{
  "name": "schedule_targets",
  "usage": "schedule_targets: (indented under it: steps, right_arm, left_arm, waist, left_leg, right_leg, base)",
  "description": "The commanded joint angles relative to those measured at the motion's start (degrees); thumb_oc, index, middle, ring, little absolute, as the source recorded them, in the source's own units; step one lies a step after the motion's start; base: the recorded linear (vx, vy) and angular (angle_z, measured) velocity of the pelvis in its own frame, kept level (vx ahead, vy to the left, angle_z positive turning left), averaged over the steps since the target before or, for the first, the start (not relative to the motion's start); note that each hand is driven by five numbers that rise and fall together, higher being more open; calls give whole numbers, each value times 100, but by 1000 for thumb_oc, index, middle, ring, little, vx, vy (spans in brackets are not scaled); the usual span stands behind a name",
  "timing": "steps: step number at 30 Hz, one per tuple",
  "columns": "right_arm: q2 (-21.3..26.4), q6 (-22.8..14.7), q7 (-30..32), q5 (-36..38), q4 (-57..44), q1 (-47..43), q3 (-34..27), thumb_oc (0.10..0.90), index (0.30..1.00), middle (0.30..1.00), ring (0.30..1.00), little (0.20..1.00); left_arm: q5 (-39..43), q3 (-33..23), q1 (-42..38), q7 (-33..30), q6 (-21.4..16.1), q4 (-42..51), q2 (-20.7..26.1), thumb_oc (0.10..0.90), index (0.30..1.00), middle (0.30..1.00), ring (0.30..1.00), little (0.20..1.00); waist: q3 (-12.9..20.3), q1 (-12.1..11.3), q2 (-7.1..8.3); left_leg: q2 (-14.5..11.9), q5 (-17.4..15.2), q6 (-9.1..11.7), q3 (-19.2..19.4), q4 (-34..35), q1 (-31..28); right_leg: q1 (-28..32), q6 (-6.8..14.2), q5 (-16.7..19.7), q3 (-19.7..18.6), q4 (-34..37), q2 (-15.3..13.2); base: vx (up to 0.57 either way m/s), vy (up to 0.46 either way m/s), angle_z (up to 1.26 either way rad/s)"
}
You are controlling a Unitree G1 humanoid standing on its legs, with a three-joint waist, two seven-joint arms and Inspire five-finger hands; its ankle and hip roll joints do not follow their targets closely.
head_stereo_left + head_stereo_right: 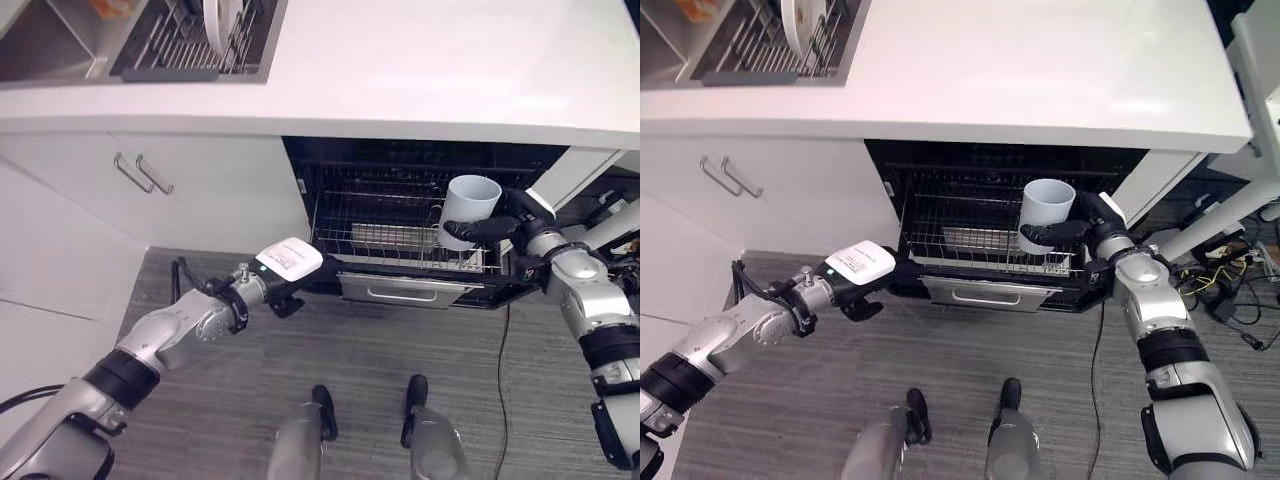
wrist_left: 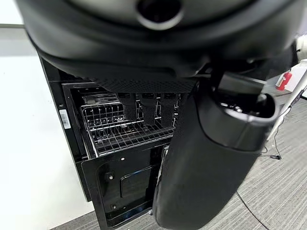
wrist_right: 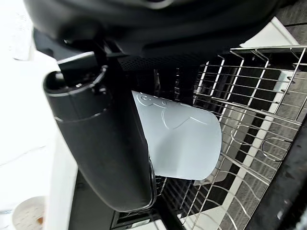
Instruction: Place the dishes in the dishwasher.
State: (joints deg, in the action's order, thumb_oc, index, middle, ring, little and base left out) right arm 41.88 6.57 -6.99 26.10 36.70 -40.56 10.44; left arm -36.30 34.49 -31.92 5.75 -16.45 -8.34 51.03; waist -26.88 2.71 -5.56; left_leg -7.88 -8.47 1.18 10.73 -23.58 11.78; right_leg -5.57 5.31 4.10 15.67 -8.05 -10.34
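Under the table (image 1: 420, 70), the dishwasher (image 1: 420, 160) stands open, wire rack (image 1: 385, 235) pulled out over the dropped door (image 1: 405, 290).

Right hand (image 1: 492, 228) is clamped on a pale cup (image 1: 466, 210): thumb across the side wall, fingers behind it. Right wrist view confirms it, cup (image 3: 180, 143) pinned between thumb and fingers (image 3: 165, 81). Cup is upright, mouth up, held over the rack's 3 o'clock end, base at about the level of the rack's top wires. Cannot tell whether the base touches the wires.

Left hand (image 1: 300, 275) is at the rack's front left corner, 9 o'clock side, just beside the door edge. Left wrist view shows its fingers (image 2: 146, 108) straight, held together, pointing down toward the rack (image 2: 124, 132), thumb apart from them. It holds nothing. Whether the fingertips touch the rack, cannot tell.

Rack itself looks bare apart from its tines.

At 11 o'clock on the table is a sink (image 1: 45, 45) with a drying rack (image 1: 190, 45) beside it, a white plate (image 1: 222, 25) standing on edge in that rack. Something orange sits at the sink's far edge, too small to identify.

White cabinet (image 1: 150, 180) with two bar handles is at 9 o'clock of the dishwasher. Floor (image 1: 230, 400) is grey carpet.
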Motion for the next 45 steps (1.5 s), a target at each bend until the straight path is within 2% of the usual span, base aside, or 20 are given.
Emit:
schedule_targets:
  steps: [1, 4, 9, 11, 13, 14, 15, 16, 17, 24, 27, 36, 39, 42, 43, 45]
  right_arm:
    - [493, -320, 3, 367, -50, -835, -24, 400, 300, 300, 300, 300]
    - [576, -331, -63, 317, 544, -1335, 168, 400, 300, 300, 300, 300]
    - [558, -250, 68, 423, 1419, -2155, 488, 400, 300, 300, 300, 300]
    - [524, -226, 87, 424, 1706, -2375, 551, 400, 300, 300, 300, 300]
    - [501, -179, 127, 449, 1891, -2535, 603, 400, 300, 300, 300, 300]
    - [443, -200, 228, 405, 2081, -2703, 641, 400, 300, 300, 300, 300]
    - [440, -217, 259, 367, 2107, -2735, 649, 400, 300, 300, 300, 300]
    - [415, -365, 369, 261, 2195, -2815, 679, 400, 300, 300, 300, 300]
    - [392, -406, 554, 50, 2254, -2889, 694, 800, 900, 900, 900, 900]
    - [443, -628, 1253, -281, 2353, -2846, 689, 800, 900, 900, 900, 900]
    - [484, -764, 1652, -763, 2350, -2825, 670, 800, 900, 900, 900, 900]
    - [558, -837, 2405, -1486, 2173, -2867, 802, 800, 900, 900, 900, 900]
    - [581, -571, 2509, -1632, 2121, -2900, 860, 800, 900, 900, 900, 900]
    - [598, -754, 2905, -2024, 2074, -2921, 943, 800, 900, 900, 900, 900]
    - [621, -647, 2995, -1995, 1955, -2924, 968, 800, 900, 900, 900, 900]
    - [593, -366, 2945, -1465, 1913, -2884, 933, 800, 900, 900, 900, 900]
  left_arm:
    - [412, 37, -419, -123, -145, 587, 319, 800, 900, 900, 900, 900]
    - [577, 155, -850, -173, -219, 662, 471, 800, 900, 900, 900, 900]
    - [745, 315, -1594, -44, -276, 870, 728, 800, 900, 900, 900, 900]
    - [874, 309, -1807, -51, -244, 992, 726, 800, 900, 900, 900, 900]
    - [931, 328, -1926, -12, -268, 1030, 742, 800, 900, 900, 900, 900]
    - [973, 296, -1979, 26, -302, 1078, 717, 800, 900, 900, 900, 900]
    - [957, 284, -1970, 10, -308, 1098, 715, 800, 900, 900, 900, 900]
    - [956, 291, -2009, 12, -316, 1114, 712, 800, 900, 900, 900, 900]
    - [950, 305, -2059, 17, -299, 1124, 698, 800, 900, 900, 900, 900]
    - [911, 200, -1912, -51, -259, 1210, 714, 800, 900, 900, 900, 900]
    - [912, 124, -1838, -73, -195, 1258, 732, 800, 900, 900, 900, 900]
    - [960, 117, -1794, -102, -69, 1266, 804, 800, 900, 900, 900, 900]
    - [983, 141, -1799, -129, -47, 1265, 841, 800, 900, 900, 900, 900]
    - [988, 158, -1778, -152, -22, 1293, 866, 800, 900, 900, 900, 900]
    - [999, 145, -1752, -167, -37, 1303, 917, 800, 900, 900, 900, 900]
    - [997, 145, -1704, -183, -38, 1312, 938, 800, 900, 900, 900, 900]
  waist:
    - [373, -131, -47]
    - [171, -196, -124]
    - [-183, -305, -202]
    - [-291, -330, -289]
    - [-291, -358, -336]
    - [-291, -393, -429]
    - [-291, -399, -453]
    - [-291, -414, -485]
    - [-291, -433, -510]
    - [-291, -455, -586]
    - [-291, -467, -621]
    - [-291, -480, -640]
    - [-291, -492, -652]
    - [-291, -505, -663]
    - [-291, -512, -668]
    - [-291, -504, -644]
  left_leg:
    - [125, 95, 90, -67, 640, -303]
    - [172, 156, 94, -128, 640, -127]
    - [305, 309, 63, -251, 640, 222]
    - [343, 368, 60, -279, 640, 351]
    - [353, 395, 68, -276, 640, 475]
    - [369, 437, 77, -273, 640, 641]
    - [375, 442, 77, -271, 640, 679]
    - [395, 451, 72, -282, 640, 751]
    - [433, 451, 58, -313, 640, 823]
    - [508, 449, 24, -395, 640, 925]
    - [569, 441, -3, -465, 640, 979]
    - [633, 426, -37, -560, 640, 1040]
    - [633, 451, -45, -594, 640, 1087]
    - [653, 450, -54, -630, 640, 1109]
    - [662, 456, -57, -650, 640, 1138]
    - [693, 421, -61, -651, 640, 1108]
  right_leg:
    - [171, 39, -1269, 21, -914, 59]
    - [4, -16, -1302, 22, -1008, 63]
    - [-543, -132, -1467, -66, -1561, 105]
    - [-737, -168, -1538, -79, -1766, 98]
    - [-880, -181, -1563, -79, -1839, 101]
    - [-1067, -202, -1606, -91, -1943, 108]
    - [-1118, -206, -1616, -98, -1974, 105]
    - [-1207, -210, -1631, -117, -2021, 104]
    - [-1289, -208, -1636, -139, -2050, 108]
    - [-1429, -216, -1648, -235, -2104, 144]
    - [-1488, -211, -1636, -305, -2098, 167]
    - [-1518, -178, -1568, -394, -1988, 195]
    - [-1545, -177, -1517, -409, -1949, 219]
    - [-1548, -173, -1505, -428, -1916, 227]
    - [-1563, -167, -1483, -446, -1890, 242]
    - [-1542, -158, -1538, -473, -1909, 218]
  base:
    - [-25, 10, 9]
    - [-70, 8, 5]
    - [-77, -24, 9]
    - [-41, 5, 8]
    - [-21, 12, -1]
    - [-40, 37, -2]
    - [-36, 60, -2]
    - [-29, 53, 0]
    - [-24, 45, -2]
    - [-4, 34, -4]
    - [-11, 40, -7]
    - [-13, 17, -9]
    - [-17, 2, -10]
    - [-9, 3, -2]
    - [-18, -9, -4]
    - [9, 0, -8]
